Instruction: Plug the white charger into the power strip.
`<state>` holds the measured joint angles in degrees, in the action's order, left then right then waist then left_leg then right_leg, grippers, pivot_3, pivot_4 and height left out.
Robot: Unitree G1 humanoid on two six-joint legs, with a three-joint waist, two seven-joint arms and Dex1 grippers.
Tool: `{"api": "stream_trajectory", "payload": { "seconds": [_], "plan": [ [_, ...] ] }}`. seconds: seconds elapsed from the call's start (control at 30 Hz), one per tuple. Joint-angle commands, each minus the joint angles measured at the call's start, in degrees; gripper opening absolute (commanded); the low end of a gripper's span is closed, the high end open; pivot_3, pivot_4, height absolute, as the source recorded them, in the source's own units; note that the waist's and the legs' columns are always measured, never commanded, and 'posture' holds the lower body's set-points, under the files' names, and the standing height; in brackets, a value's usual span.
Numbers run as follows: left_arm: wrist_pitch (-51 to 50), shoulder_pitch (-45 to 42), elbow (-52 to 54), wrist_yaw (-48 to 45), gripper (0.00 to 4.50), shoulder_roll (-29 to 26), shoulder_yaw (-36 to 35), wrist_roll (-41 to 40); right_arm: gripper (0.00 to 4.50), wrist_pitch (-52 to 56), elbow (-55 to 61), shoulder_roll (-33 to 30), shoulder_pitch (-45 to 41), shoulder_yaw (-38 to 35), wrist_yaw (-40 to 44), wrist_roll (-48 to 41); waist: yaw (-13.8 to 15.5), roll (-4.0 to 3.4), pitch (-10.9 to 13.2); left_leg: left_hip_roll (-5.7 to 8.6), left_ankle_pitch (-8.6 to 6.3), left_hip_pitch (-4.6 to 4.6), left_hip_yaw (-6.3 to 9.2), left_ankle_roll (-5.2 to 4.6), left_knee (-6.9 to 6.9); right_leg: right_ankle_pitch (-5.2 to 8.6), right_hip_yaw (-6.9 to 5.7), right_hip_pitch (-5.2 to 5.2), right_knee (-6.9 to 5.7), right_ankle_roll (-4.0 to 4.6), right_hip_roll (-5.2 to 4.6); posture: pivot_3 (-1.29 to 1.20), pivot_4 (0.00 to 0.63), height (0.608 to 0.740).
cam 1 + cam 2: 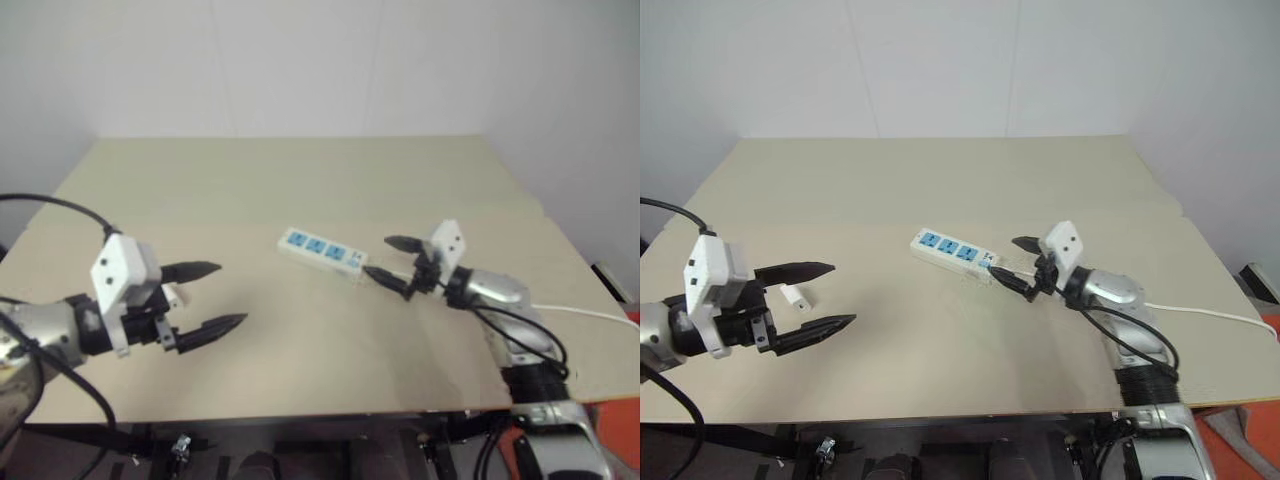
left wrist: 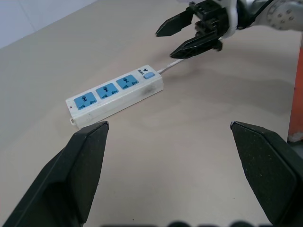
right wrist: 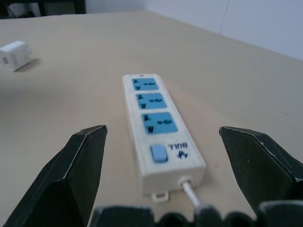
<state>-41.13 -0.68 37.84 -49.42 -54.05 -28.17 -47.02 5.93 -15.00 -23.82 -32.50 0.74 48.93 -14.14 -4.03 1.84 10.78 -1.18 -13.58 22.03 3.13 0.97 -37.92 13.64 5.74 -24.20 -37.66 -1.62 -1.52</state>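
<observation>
Power strip (image 1: 322, 251) lay flat on counter (image 1: 300, 180), long axis 10-to-4 o'clock, switch end toward right claw (image 1: 394, 263); both claws released, left claw (image 1: 208, 297) empty; charger (image 1: 795, 296) at 9.

Smooth white plastic on the power strip (image 3: 158, 127) (blue socket faces), just ahead of the right gripper (image 3: 163, 142); matt beige table (image 1: 300, 180); matt black fingers (image 3: 83, 161).

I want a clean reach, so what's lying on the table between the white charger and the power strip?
Nothing: the right eye view shows bare tabletop between the white charger and the power strip.
</observation>
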Motion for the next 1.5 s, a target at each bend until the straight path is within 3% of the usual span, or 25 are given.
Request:
{"api": "stream_trajectory", "payload": {
  "seconds": [0.03,0.27,0.53,1.4,1.5],
  "plan": [
    [3.2,-1.3,-1.1,-1.0,4.5,0.6,1.1,1.1,4.44,-5.8,-9.0,3.4,-4.4,0.8,-2.3,2.4,0.0,0.0,0.0,0.0,0.0,0.0,0.0,0.0,0.0,0.0,0.0,0.0,0.0,0.0,0.0,0.0,0.15,0.74],
    [6.1,-0.4,-2.4,-2.2,4.5,1.8,2.9,2.7,4.44,-16.7,-28.1,8.0,-12.3,0.5,-6.1,6.6,-0.1,-0.01,0.0,0.01,0.0,0.04,0.02,0.0,0.0,-0.03,-0.01,-0.04,0.0,0.04,-0.01,0.0,0.15,0.74],
    [8.3,2.1,-2.9,-3.9,4.5,2.1,1.9,3.7,4.44,-23.4,-40.0,8.1,-16.3,-0.1,-4.1,7.9,-0.3,-0.01,0.0,0.01,0.0,-0.07,0.02,0.0,0.0,-0.06,-0.01,0.05,-0.02,0.04,-0.01,0.0,0.15,0.74],
    [11.9,4.9,-5.0,-8.5,4.5,1.3,-0.1,4.9,4.44,-23.7,-50.4,12.4,-19.3,-0.7,6.1,8.5,-2.1,-0.01,0.0,-0.08,0.0,-0.1,0.07,0.0,0.01,-0.07,-0.03,0.05,-0.07,0.05,0.08,0.0,0.15,0.74],
    [11.9,4.9,-5.2,-8.8,4.5,1.0,-0.3,4.9,3.91,-24.2,-50.2,12.9,-18.3,-0.8,7.3,8.7,-2.5,-0.01,0.0,-0.1,0.0,-0.12,0.07,0.0,0.01,-0.07,-0.03,0.05,-0.08,0.06,0.1,0.0,0.15,0.74]
  ]
}}
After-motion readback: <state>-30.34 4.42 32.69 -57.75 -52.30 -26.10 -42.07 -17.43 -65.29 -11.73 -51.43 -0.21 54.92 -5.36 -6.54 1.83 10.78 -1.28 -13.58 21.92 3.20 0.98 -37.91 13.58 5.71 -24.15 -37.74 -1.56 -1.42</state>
